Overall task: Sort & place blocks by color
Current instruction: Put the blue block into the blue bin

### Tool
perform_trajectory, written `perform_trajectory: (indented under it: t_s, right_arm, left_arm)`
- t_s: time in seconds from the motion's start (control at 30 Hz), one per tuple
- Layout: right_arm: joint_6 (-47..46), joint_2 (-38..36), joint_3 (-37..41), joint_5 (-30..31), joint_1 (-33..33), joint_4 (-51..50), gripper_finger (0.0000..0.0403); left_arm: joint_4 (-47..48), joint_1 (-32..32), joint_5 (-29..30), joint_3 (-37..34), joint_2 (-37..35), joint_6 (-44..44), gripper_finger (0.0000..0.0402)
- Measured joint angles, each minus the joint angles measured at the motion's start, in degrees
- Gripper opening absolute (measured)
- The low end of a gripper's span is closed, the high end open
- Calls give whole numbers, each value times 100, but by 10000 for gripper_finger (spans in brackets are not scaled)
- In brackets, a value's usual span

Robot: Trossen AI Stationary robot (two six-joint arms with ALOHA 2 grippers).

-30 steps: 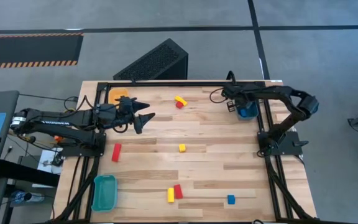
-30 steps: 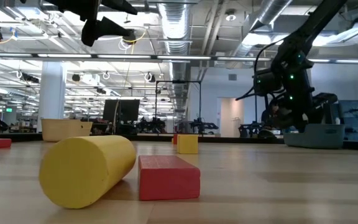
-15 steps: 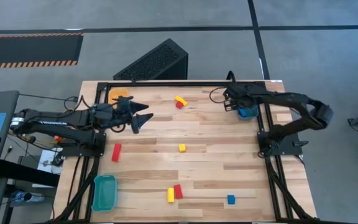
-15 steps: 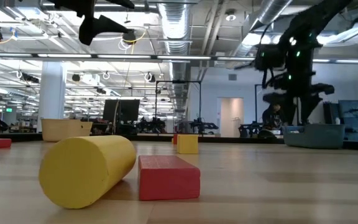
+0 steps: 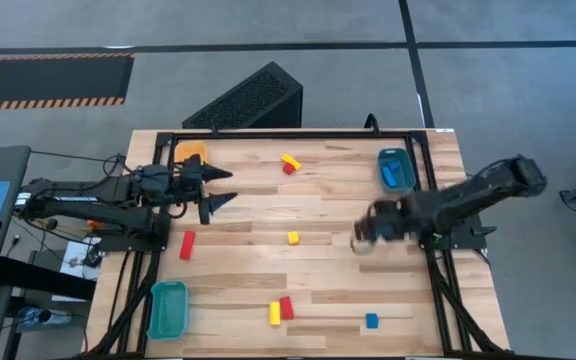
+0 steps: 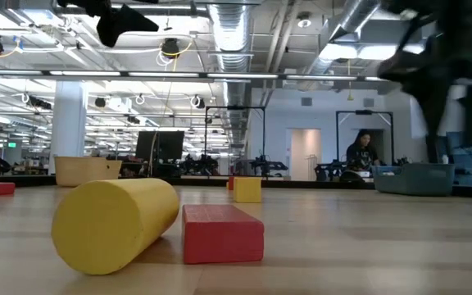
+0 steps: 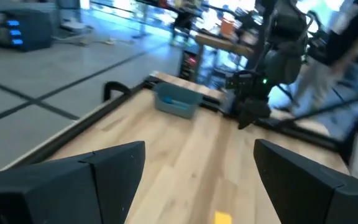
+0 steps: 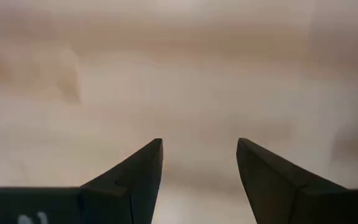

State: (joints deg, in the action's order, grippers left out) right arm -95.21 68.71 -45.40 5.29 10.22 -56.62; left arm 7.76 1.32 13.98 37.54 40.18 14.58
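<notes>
Wooden worktop carried the scattered blocks; the yellow cube lay mid-board, well to the left of the right gripper, whose jaws stood parted and empty over bare wood, judged the nearer arm. Left gripper hung wide open, farther off; blue tray beyond the cube held something blue, teal tray looked empty.

Loose blocks lie flat: a yellow cube well to the left of the right gripper's open fingers, a red bar (lengthwise) near the left gripper.
</notes>
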Motion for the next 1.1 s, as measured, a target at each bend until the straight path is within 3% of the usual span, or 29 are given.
perform_trajectory:
  t_s: [0.17, 0.37, 0.47, 0.73, 1.1]
  right_arm:
    - [-2081, 676, -370, -970, 1763, 389, 227]
    - [-3468, 1517, -993, -1248, 2885, 1329, 228]
    - [-3619, 2020, -1295, -1695, 3007, 1484, 229]
    - [-3653, 3020, -1718, -1800, 3150, 2045, 251]
    - [-3698, 3720, -1701, -2167, 3327, 2355, 266]
  left_arm:
    - [67, 8, -478, 0, 224, -504, 290]
    - [-39, 230, -1181, 2, 692, -941, 290]
    - [-153, 320, -1400, 2, 941, -939, 290]
    - [-472, 443, -1778, 2, 1253, -935, 290]
    - [-397, 516, -1910, 2, 1220, -742, 290]
